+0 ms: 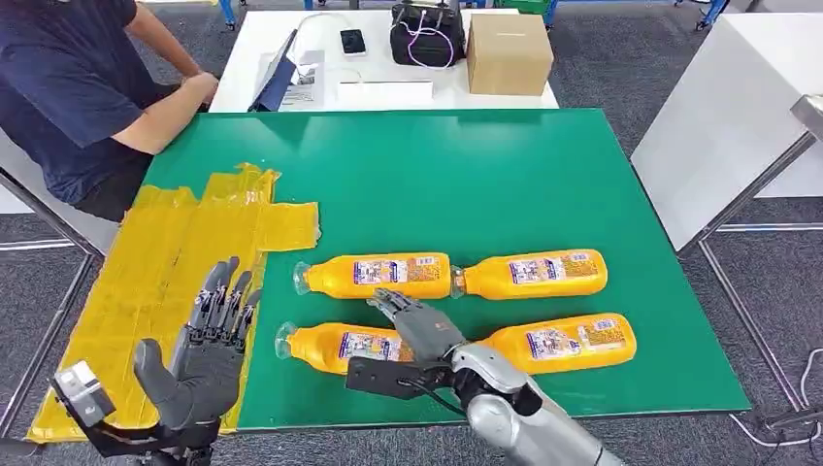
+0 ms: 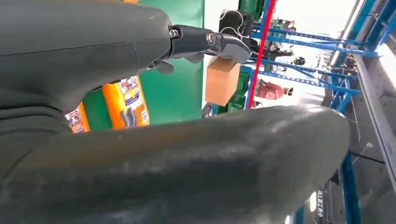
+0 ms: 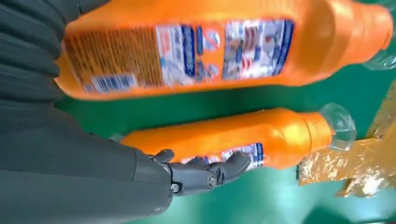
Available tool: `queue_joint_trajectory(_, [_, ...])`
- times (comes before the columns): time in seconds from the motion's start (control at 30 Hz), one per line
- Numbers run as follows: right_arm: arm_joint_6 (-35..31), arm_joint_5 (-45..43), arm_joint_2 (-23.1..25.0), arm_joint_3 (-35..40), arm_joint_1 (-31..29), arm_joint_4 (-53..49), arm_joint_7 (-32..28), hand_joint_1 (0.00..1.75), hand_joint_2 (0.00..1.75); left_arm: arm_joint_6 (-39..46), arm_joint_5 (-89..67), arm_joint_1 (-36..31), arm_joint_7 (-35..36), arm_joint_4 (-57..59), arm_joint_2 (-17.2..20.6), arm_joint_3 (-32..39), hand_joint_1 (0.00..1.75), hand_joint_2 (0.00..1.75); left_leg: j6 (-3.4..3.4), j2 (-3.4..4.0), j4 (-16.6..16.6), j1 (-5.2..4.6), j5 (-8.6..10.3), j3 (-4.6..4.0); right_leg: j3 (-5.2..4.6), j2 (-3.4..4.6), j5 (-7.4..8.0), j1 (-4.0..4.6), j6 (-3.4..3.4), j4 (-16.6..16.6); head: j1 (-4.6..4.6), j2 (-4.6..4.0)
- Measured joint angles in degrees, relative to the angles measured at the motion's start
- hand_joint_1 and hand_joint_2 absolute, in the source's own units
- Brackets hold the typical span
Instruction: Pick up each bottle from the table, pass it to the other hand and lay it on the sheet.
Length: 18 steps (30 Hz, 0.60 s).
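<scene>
Step in hand: first pickup, by my judgement. Right hand [image 1: 419, 328] over near-left bottle [image 1: 340, 346], fingers spread, gripping nothing yet; three more bottles just beyond and beside it. Left hand [image 1: 209, 351] open, empty, raised over yellow sheet [image 1: 155, 262]. Next: close right fingers round bottle, lift, carry toward left hand.
</scene>
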Motion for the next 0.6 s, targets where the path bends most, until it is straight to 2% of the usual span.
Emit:
queue_joint_trajectory(0.23, [1.27,0.35,2.78,4.25,-2.38,5.45,0.64,0.0,1.75,-0.42,0.52,-0.31,0.02,0.02,0.0,0.0,0.0,0.0,0.0,-0.01,0.0,0.01,0.0,-0.05,-0.03,0.0,-0.01,0.01,0.0,0.03,0.0,0.0])
queue_joint_trajectory(0.37, [7.09,1.95,3.32,7.82,-5.55,8.52,3.28,0.0,1.75,-0.39,0.59,-0.54,0.02,0.17,-0.09,0.0,0.0,0.0,-0.01,0.01,0.0,0.01,0.0,-0.07,-0.07,0.0,-0.01,0.0,0.0,0.02,0.0,0.0])
queue_joint_trajectory(0.5, [13.28,-0.18,4.24,11.75,-8.82,12.47,3.21,0.0,1.75,-0.28,0.59,-1.14,0.09,0.81,-0.28,0.0,0.0,0.0,0.01,-0.01,0.0,0.01,0.01,-0.04,-0.06,0.0,0.0,0.0,0.0,0.02,0.0,0.0])
queue_joint_trajectory(0.57, [18.35,-2.19,4.72,14.48,-10.27,14.17,3.65,0.03,1.75,0.42,0.74,-2.22,1.29,1.03,-0.83,-0.02,0.0,0.0,0.01,-0.01,0.0,0.01,0.02,-0.01,-0.02,-0.01,0.0,0.0,0.0,0.02,0.0,0.0])
queue_joint_trajectory(0.6, [19.58,-2.25,4.75,15.71,-10.69,14.61,3.74,1.75,1.75,0.7,0.74,-2.71,1.55,1.07,-1.09,-0.02,0.0,0.0,0.01,-0.01,0.0,0.01,0.02,0.03,0.02,0.0,0.0,0.0,0.0,0.02,0.04,0.0])
